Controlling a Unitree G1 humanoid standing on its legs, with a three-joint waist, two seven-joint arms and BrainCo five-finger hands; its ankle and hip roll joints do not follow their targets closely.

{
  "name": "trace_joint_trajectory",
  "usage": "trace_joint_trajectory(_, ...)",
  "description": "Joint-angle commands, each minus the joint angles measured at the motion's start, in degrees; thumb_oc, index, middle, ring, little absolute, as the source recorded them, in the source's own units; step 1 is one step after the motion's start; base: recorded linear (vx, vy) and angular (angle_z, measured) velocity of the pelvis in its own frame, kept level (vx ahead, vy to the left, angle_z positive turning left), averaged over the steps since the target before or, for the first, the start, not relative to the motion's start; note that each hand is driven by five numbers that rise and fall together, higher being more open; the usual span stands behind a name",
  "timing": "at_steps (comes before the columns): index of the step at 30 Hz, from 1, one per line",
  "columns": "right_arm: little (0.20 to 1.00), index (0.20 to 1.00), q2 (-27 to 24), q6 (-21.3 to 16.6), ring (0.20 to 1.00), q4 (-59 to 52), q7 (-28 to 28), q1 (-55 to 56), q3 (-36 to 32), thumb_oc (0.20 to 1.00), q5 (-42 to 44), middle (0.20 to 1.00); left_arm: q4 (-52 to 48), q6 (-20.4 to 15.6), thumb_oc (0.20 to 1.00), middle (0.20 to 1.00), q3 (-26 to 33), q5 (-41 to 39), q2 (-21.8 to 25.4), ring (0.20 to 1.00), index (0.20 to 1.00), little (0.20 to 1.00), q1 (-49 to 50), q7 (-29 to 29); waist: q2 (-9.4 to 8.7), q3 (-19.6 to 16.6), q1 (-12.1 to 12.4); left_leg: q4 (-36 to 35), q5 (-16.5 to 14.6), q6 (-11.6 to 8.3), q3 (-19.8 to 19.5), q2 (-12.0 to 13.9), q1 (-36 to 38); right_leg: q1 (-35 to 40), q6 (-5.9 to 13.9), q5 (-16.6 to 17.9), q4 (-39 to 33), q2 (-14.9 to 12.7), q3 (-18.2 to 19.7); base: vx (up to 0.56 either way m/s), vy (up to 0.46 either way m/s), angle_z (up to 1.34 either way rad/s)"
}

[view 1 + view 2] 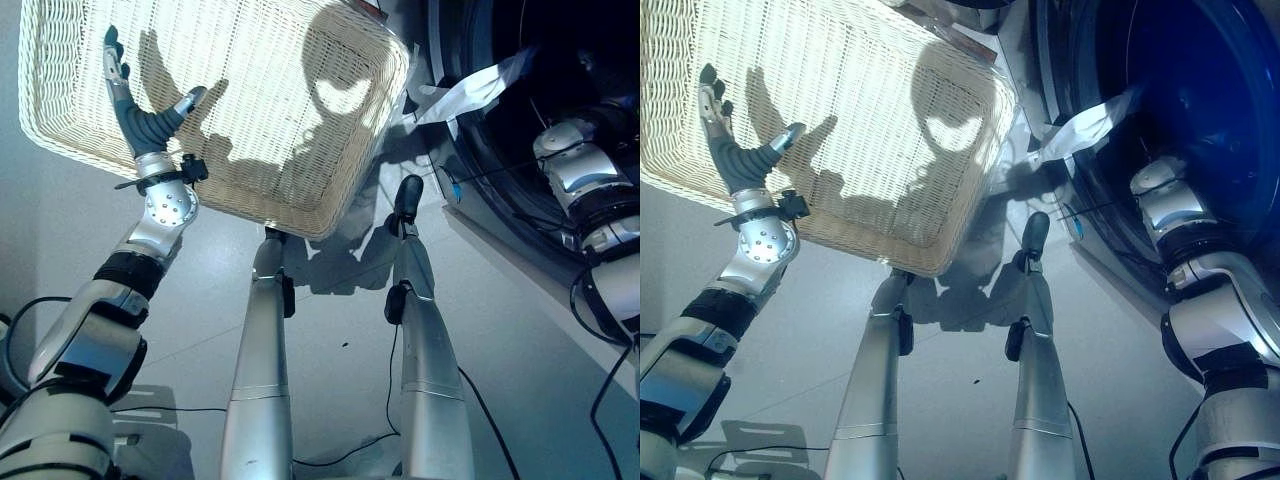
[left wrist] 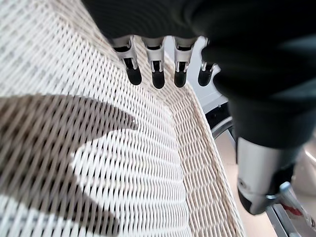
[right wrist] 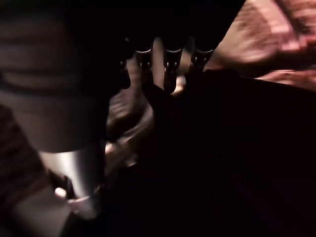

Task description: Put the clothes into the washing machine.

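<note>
A: Where are the clothes?

B: A pale cloth (image 1: pixel 470 92) hangs over the rim of the washing machine (image 1: pixel 1200 110) opening, just beside the corner of the wicker basket (image 1: pixel 300 150) nearest the machine. In the right wrist view there is something pinkish and blurred (image 3: pixel 266 29) beyond the fingers, probably cloth inside the drum, though I can't be sure. The basket's woven floor looks bare where it shows.

A: And the hands?

B: The right arm reaches into the dark opening beside the basket; its hand (image 3: pixel 165 69) shows in its own wrist view, too dark to say whether the fingers are apart or closed on anything. The left hand (image 1: pixel 135 105) hangs over the basket's far side from the machine, fingers straight and spread, thumb out, holding nothing.

A: How would the cloth handle?

B: My guess is light and limp. It will drape, fold and likely snag on the door rim if dragged. I'd pinch a bunched fold near its middle, not a corner, so less trails outside the opening.

A: Risk?

B: The hanging end could slip back out, or get caught at the rim.
</note>
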Motion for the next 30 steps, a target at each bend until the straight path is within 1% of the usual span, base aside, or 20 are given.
trace_joint_trajectory(1,1.0,1.0,-9.75,0.08,1.0,-1.25,1.66,-5.52,4.57,1.0,-9.15,1.0,-1.83,-2.23,1.0,1.0,2.72,1.03,-2.25,1.0,1.0,1.0,0.12,1.58,3.35,-1.0,2.03,-12.8,5.12,1.52,-4.39,0.1,6.88,0.97,4.56,-8.22,10.43,-1.25,-2.12,0.0,-0.003,0.03)
trace_joint_trajectory(3,1.0,1.0,-8.04,-1.31,1.0,-1.18,3.09,-3.7,5.52,1.0,-15.07,1.0,-1.63,-2.77,1.0,1.0,2.61,1.66,-3.13,1.0,1.0,1.0,0.01,2.12,3.88,-1.0,2.14,-12.5,5.12,1.6,-4.24,-0.08,6.21,0.2,4.54,-8.34,10.87,-1.33,-2.07,0.0,0.0,0.02)
trace_joint_trajectory(4,1.0,1.0,-8.04,-1.32,1.0,-1.2,3.11,-3.65,5.45,1.0,-15.13,1.0,-1.63,-2.77,1.0,1.0,2.58,1.7,-3.13,1.0,1.0,1.0,0.01,2.16,3.87,-1.0,2.14,-12.45,5.1,1.61,-4.25,-0.1,6.19,0.18,4.54,-8.36,10.91,-1.34,-2.07,0.0,0.0,0.0)
trace_joint_trajectory(5,1.0,1.0,-7.18,-2.34,1.0,-1.1,4.01,-1.84,5.67,1.0,-17.05,1.0,-1.49,-2.97,1.0,1.0,2.71,2.29,-3.67,1.0,1.0,1.0,0.02,2.49,4.05,-1.0,2.09,-12.21,5.0,1.54,-4.09,-0.09,5.88,-0.2,4.53,-8.52,11.15,-1.39,-1.96,0.0,0.0,0.0)
trace_joint_trajectory(6,1.0,1.0,-6.55,-2.53,1.0,-1.12,4.85,-0.43,5.83,1.0,-19.53,1.0,-1.31,-3.24,1.0,1.0,2.64,2.52,-3.96,1.0,1.0,1.0,-0.1,2.8,4.19,-1.0,1.98,-12.09,5.01,1.56,-3.92,-0.08,5.64,-0.51,4.5,-8.53,11.29,-1.41,-1.86,0.0,0.0,0.0)
trace_joint_trajectory(9,1.0,1.0,-5.52,-3.34,1.0,-0.9,6.29,1.68,5.68,1.0,-22.13,1.0,-1.37,-3.21,1.0,1.0,2.59,3.61,-4.73,1.0,1.0,1.0,-0.2,3.43,4.34,-1.0,1.93,-12.06,4.99,1.55,-3.7,-0.13,5.54,-0.64,4.48,-8.65,11.38,-1.44,-1.74,0.0,0.0,0.0)
trace_joint_trajectory(10,1.0,1.0,-4.26,-4.35,1.0,-0.14,7.8,2.91,6.13,1.0,-24.93,1.0,-1.27,-3.31,1.0,1.0,2.43,4.59,-5.47,1.0,1.0,1.0,-0.55,4.03,4.54,-1.0,1.95,-12.21,5.04,1.56,-3.59,-0.17,5.35,-0.91,4.52,-8.61,11.29,-1.47,-1.66,0.0,-0.014,0.05)
trace_joint_trajectory(12,1.0,1.0,-3.98,-4.54,1.0,0.13,8.21,3.07,6.34,1.0,-25.33,1.0,-1.22,-3.36,1.0,1.0,2.39,4.75,-5.63,1.0,1.0,1.0,-0.65,4.15,4.59,-1.0,1.97,-12.23,5.08,1.57,-3.57,-0.21,5.3,-0.97,4.49,-8.58,11.27,-1.47,-1.66,0.0,-0.006,0.05)
trace_joint_trajectory(16,1.0,1.0,-1.59,-7.82,1.0,3.41,13.01,4.76,8.91,1.0,-31.29,1.0,-0.35,-3.78,1.0,1.0,2.07,5.48,-7.05,1.0,1.0,1.0,-1.51,4.86,5.11,-1.0,1.94,-12.39,5.33,1.43,-3.15,-0.18,5.28,-1.44,4.33,-8.55,11.55,-1.46,-1.49,-0.01,0.005,0.02)
trace_joint_trajectory(17,1.0,1.0,-1.28,-8.21,1.0,3.75,13.11,5.4,9.18,1.0,-32.11,1.0,-0.36,-3.8,1.0,1.0,2.05,5.74,-7.31,1.0,1.0,1.0,-1.44,5.09,5.15,-1.0,1.94,-12.45,5.39,1.47,-3.05,-0.12,5.32,-1.47,4.28,-8.63,11.69,-1.42,-1.46,0.0,0.0,0.0)
trace_joint_trajectory(18,1.0,1.0,-1.28,-8.21,1.0,3.76,13.1,5.41,9.18,1.0,-32.11,1.0,-0.36,-3.79,1.0,1.0,2.05,5.75,-7.32,1.0,1.0,1.0,-1.43,5.11,5.14,-1.0,1.94,-12.45,5.39,1.47,-3.04,-0.12,5.33,-1.46,4.28,-8.64,11.69,-1.42,-1.46,0.0,0.0,0.0)
trace_joint_trajectory(24,1.0,1.0,0.68,-9.51,1.0,7.12,17.2,8.48,10.37,1.0,-36.21,1.0,0.12,-4.09,1.0,1.0,2.12,7.12,-8.85,1.0,1.0,1.0,-1.38,5.63,5.29,-1.0,2.06,-12.89,5.92,1.47,-2.84,-0.04,5.48,-1.47,4.19,-8.36,11.65,-1.54,-1.51,0.0,0.0,0.0)
trace_joint_trajectory(26,1.0,1.0,1.36,-8.81,1.0,8.36,19.32,8.95,11.0,1.0,-36.94,1.0,0.32,-4.09,1.0,1.0,2.21,7.29,-9.13,1.0,1.0,1.0,-1.61,5.85,5.42,-1.0,2.05,-13.13,6.12,1.39,-2.74,0.06,5.42,-1.72,4.13,-8.24,11.58,-1.49,-1.49,0.0,0.0,0.0)
trace_joint_trajectory(27,1.0,1.0,1.4,-8.7,1.0,8.43,19.51,9.02,11.06,1.0,-37.05,1.0,0.35,-4.13,1.0,1.0,2.22,7.34,-9.17,1.0,1.0,1.0,-1.58,5.9,5.42,-1.0,2.04,-13.18,6.15,1.39,-2.73,0.07,5.44,-1.73,4.12,-8.22,11.57,-1.49,-1.48,0.0,0.013,0.04)
trace_joint_trajectory(28,0.598,0.598,1.68,-7.3,0.598,8.63,22.07,9.21,11.57,0.598,-38.39,0.598,0.28,-4.06,1.0,1.0,2.37,7.68,-9.45,1.0,1.0,1.0,-1.43,6.07,5.46,-1.0,2.02,-13.2,6.23,1.33,-2.65,0.12,5.43,-1.82,4.07,-8.17,11.61,-1.52,-1.44,0.0,0.009,0.04)
trace_joint_trajectory(29,0.507,0.507,1.63,-7.14,0.507,8.65,22.31,9.4,11.73,0.507,-38.52,0.507,0.19,-4.03,1.0,1.0,2.37,7.75,-9.46,1.0,1.0,1.0,-1.34,6.15,5.46,-1.0,2.01,-13.2,6.26,1.35,-2.64,0.12,5.42,-1.85,4.04,-8.18,11.64,-1.5,-1.42,0.01,0.012,0.03)
trace_joint_trajectory(30,0.2,0.2,1.56,-5.9,0.2,8.97,23.17,10.01,12.29,0.2,-38.36,0.2,-0.14,-3.82,1.0,1.0,2.31,7.89,-9.54,1.0,1.0,1.0,-1.21,6.26,5.47,-1.0,2.02,-13.12,6.34,1.41,-2.55,0.12,5.37,-1.91,3.96,-8.13,11.7,-1.51,-1.43,0.0,0.0,0.0)
